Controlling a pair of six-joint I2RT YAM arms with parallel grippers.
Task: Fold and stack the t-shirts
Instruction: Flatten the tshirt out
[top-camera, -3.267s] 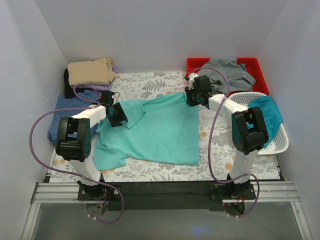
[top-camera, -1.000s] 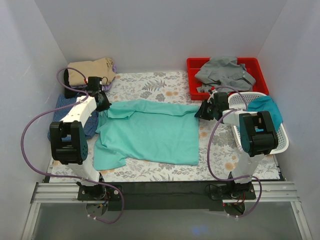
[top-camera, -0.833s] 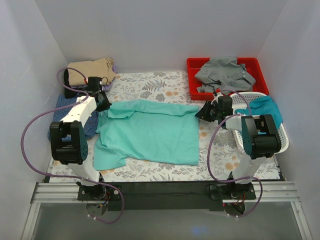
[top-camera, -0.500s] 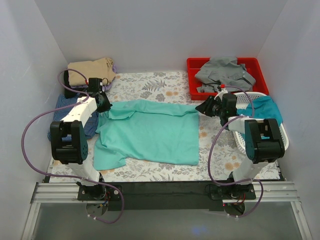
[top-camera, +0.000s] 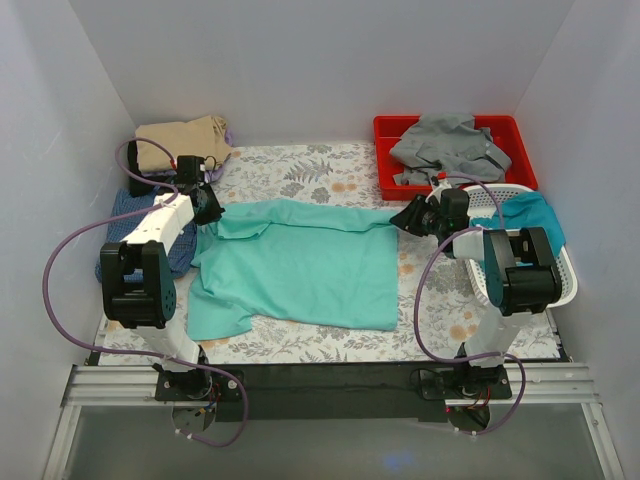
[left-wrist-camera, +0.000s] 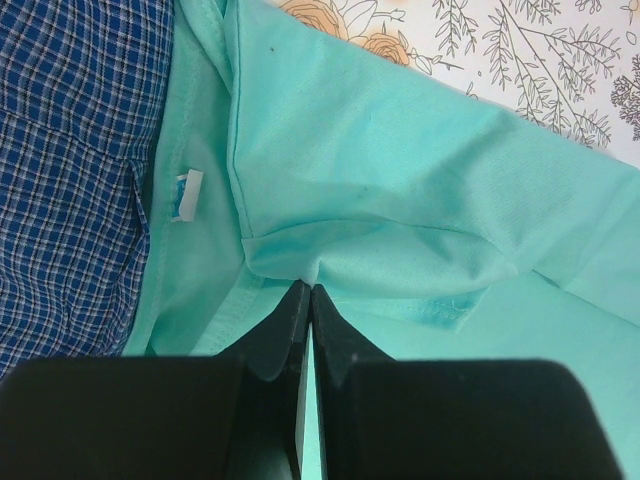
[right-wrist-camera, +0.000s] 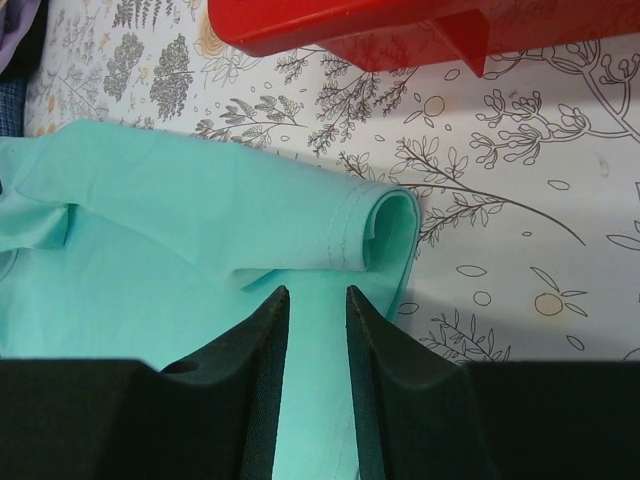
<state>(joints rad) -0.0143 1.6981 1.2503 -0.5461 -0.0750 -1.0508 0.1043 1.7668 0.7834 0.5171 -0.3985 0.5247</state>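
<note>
Top external view: the mint green t-shirt (top-camera: 300, 265) lies spread in the middle of the worktop (top-camera: 300, 170), its 12 o'clock edge doubled over toward the near side. The left tool (top-camera: 207, 207) sits at the shirt's 10 o'clock corner. In its wrist view the fingers are clenched together, and the cloth puckers at their tips, so it seems to be pinching a fold by the collar. The right tool (top-camera: 408, 218) is at the 2 o'clock corner with its fingers parted just short of the rolled hem, grasping nothing.

The step in hand looks like the first fold, with the far edge laid over. The 7 o'clock sleeve juts out untucked. Next, the right tool needs to close on the hem corner before both let go without dragging the fold. Both tools then need fresh grips for the next crease, and the folded shirt probably goes to the tan t-shirt (top-camera: 180, 145) at 10 o'clock.
</note>
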